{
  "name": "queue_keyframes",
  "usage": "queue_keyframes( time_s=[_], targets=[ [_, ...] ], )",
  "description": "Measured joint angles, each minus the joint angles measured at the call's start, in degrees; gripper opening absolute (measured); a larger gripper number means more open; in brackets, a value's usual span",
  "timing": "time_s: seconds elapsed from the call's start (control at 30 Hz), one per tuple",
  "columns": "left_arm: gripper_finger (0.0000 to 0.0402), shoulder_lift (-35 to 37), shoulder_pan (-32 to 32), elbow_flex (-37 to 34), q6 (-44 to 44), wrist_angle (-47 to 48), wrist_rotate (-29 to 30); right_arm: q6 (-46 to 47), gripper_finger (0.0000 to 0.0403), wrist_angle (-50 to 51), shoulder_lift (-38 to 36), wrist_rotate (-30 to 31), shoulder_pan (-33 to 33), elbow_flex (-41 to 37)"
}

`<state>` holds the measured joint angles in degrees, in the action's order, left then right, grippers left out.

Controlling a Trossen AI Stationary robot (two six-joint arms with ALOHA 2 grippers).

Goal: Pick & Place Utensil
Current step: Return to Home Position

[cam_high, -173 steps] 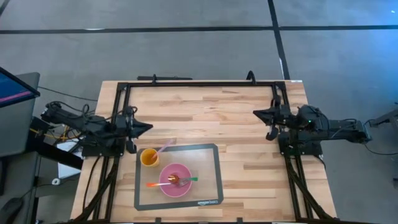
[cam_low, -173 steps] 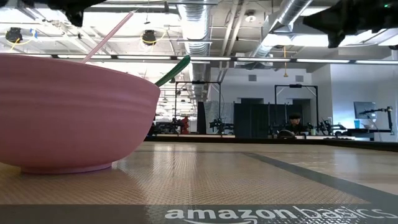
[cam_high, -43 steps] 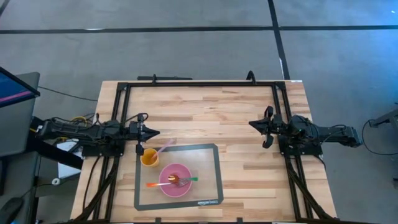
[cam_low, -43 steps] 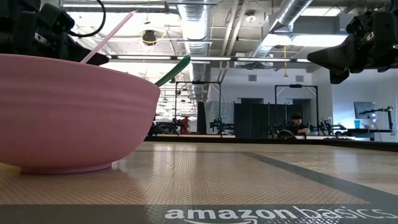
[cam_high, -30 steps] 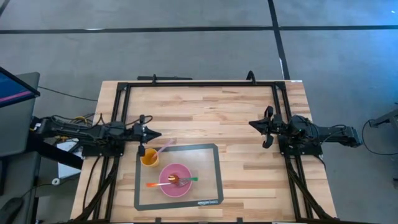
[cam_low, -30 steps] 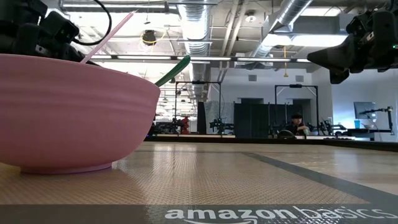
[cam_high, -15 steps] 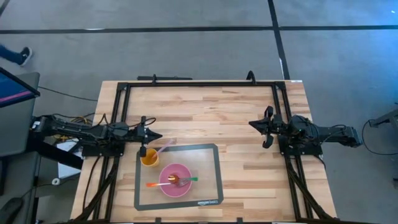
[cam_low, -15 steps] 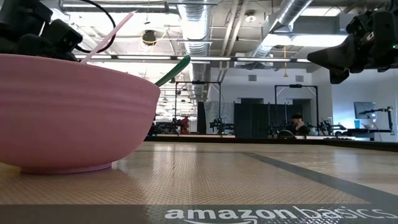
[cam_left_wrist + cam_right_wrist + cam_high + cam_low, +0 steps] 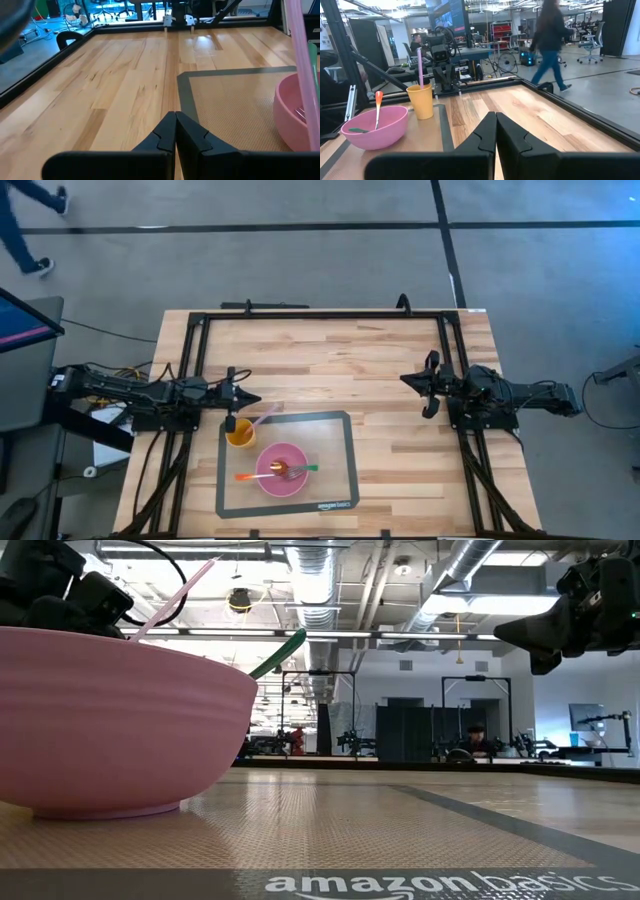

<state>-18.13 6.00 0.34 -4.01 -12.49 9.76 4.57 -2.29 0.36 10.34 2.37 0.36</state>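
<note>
1. The left gripper hangs above the table just beside the yellow cup, near the corner of the mat. Its jaws are pressed together and hold nothing.
2. The right gripper sits on the opposite side of the table, well apart from the mat. Its jaws are likewise closed and empty, and this arm looks parked already.
3. To home the left arm, draw it straight back along its own line, away from the table's middle, before any swing or drop.
4. The pink straw stands close beside the fingers. A sideways sweep would likely clip it and tip the light cup.
5. Straw: the lower end sits in the cup, which stands on the mat just beside the pink bowl. The long axis is tilted — the free end points away from the cup toward the table's middle.
6. Green fork: it lies in the bowl, long axis roughly across the mat. The handle overhangs the rim toward the right arm's side.
7. An orange utensil shares the bowl and projects from the opposite rim.
</note>
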Motion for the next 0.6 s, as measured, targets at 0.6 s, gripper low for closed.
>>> queue_keyframes(
  time_s=[0.6],
  targets=[
    [0.0008,9.1,0.0,0.0,0.0,-0.6,0.0,0.0,0.0001,0.0,0.0,0.0,0.0,0.0]
  ],
)
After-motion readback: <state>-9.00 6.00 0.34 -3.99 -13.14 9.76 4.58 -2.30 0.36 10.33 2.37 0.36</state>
